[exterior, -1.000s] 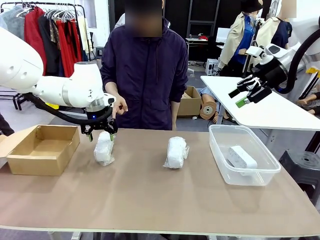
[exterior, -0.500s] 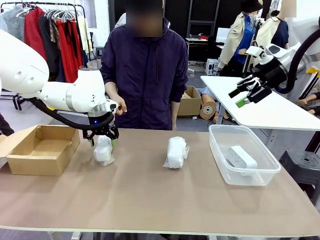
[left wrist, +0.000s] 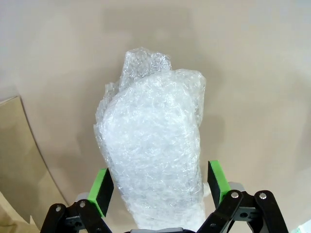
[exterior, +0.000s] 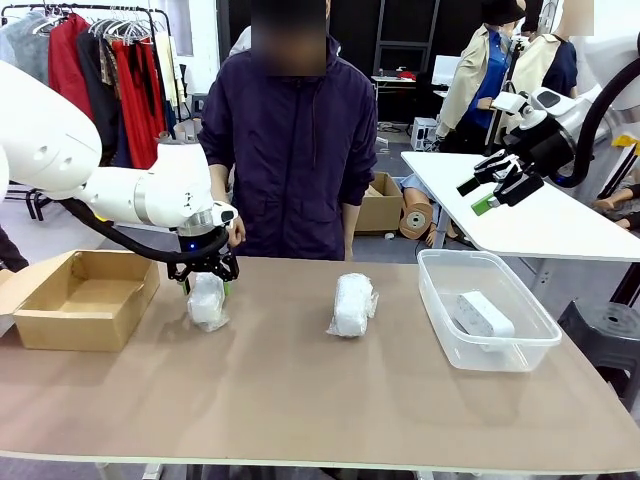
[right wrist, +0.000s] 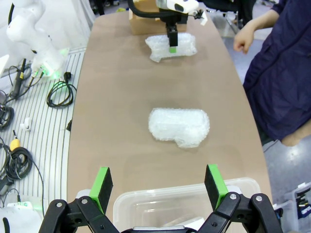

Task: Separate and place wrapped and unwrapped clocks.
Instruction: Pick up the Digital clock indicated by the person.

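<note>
The left gripper [exterior: 207, 282] is straddling, green pads wide apart, a crinkly oblong lump in whitish bubble wrap [left wrist: 153, 150]. This lump is lying on the smooth brown table [exterior: 300, 400] near the brown cardboard box [exterior: 85, 300], its long axis pointing toward the person. The right gripper [right wrist: 159, 180] is hanging wide open.

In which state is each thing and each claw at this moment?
Left wrapped clock, lying on the table, not yet gripped.
Middle wrapped clock, lying on the table, untouched.
Unwrapped clock, lying in the clear plastic tub.
Cardboard box, open-topped.
Left claw, open, astride the first clock.
Right claw, open, raised off the table.
</note>
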You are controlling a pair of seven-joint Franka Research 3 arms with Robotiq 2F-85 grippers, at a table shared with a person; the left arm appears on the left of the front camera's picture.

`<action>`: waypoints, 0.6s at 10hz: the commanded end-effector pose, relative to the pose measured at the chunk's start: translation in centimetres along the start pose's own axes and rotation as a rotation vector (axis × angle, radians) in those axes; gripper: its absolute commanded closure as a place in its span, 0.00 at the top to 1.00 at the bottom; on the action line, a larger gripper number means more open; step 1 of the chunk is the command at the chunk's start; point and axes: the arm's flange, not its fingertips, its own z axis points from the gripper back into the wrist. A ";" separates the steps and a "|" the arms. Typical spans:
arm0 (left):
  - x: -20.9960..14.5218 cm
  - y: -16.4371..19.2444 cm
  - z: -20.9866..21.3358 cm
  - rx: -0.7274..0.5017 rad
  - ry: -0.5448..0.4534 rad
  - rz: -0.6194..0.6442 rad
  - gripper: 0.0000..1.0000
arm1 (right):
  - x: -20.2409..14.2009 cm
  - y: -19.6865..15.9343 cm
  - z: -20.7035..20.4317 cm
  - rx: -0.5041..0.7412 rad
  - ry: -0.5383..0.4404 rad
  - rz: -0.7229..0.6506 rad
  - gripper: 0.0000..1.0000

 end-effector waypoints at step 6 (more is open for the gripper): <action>-0.4 -0.4 0.7 0.016 -0.016 0.003 0.00 | 0.2 0.0 0.2 0.003 -0.003 0.005 1.00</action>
